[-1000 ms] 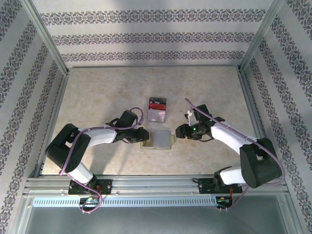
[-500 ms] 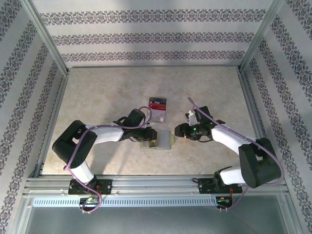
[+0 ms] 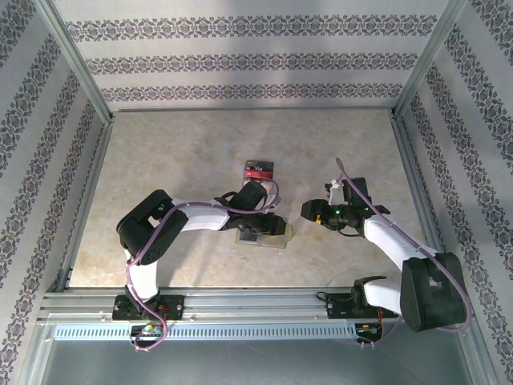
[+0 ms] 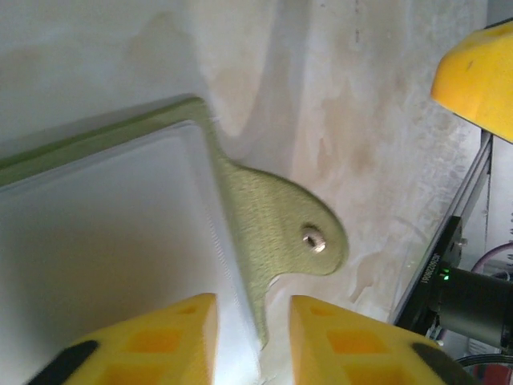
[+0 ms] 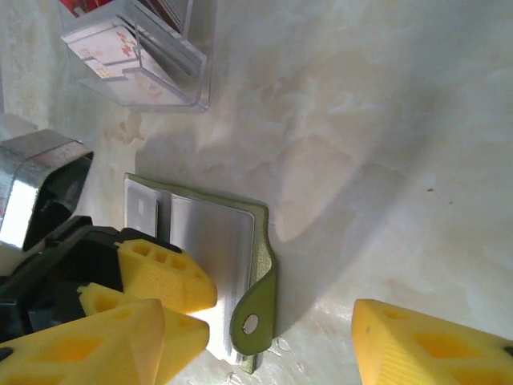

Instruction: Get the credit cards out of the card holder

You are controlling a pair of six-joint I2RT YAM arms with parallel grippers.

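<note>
Left end effector [image 4: 252,341] shifted right onto one card holder [image 5: 204,249], slightly parted astride its edge; right end effector [image 3: 309,212] backed off, spread, empty. One clear tray [image 5: 152,64] beyond.

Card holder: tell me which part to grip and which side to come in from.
Probably the rounded snap tab, approached from the right arm's side with the right hand. The card holder lies open and flat on the table, so its faces give little to pinch; the tab juts past its edge toward that arm, and the left hand crowds the other side.
</note>
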